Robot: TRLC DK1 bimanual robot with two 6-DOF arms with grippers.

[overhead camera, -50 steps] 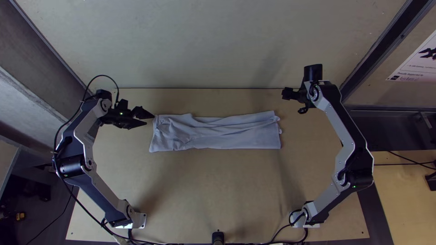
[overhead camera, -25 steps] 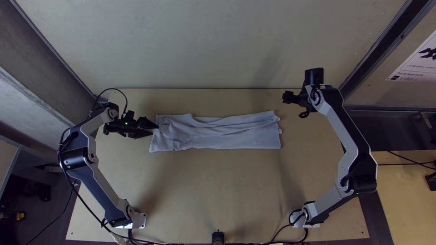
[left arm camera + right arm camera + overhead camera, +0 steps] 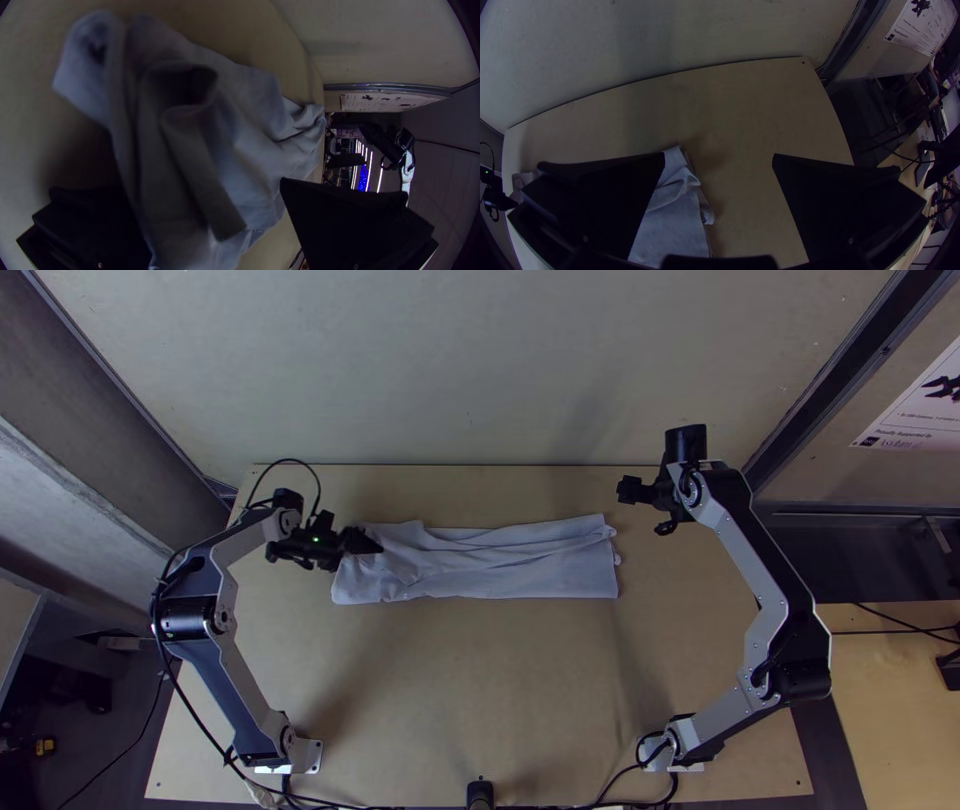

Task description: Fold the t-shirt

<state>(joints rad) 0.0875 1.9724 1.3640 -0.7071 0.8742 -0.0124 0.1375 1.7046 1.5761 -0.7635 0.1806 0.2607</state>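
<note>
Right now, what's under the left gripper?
The left gripper is over the left end of the t-shirt; rumpled folds show between its open fingers. From above, the patch directly beneath it is covered.

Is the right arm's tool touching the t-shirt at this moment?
Apart. The top view shows it: the right tool hangs beyond the nearer end of the t-shirt, with bare table visible between them.

Top view high, steep; wrist views closer.

Past the dark beam (image 3: 845,360) beside the pale wall (image 3: 480,370) behind the wooden table (image 3: 480,690) is a printed sheet (image 3: 920,410).
</note>
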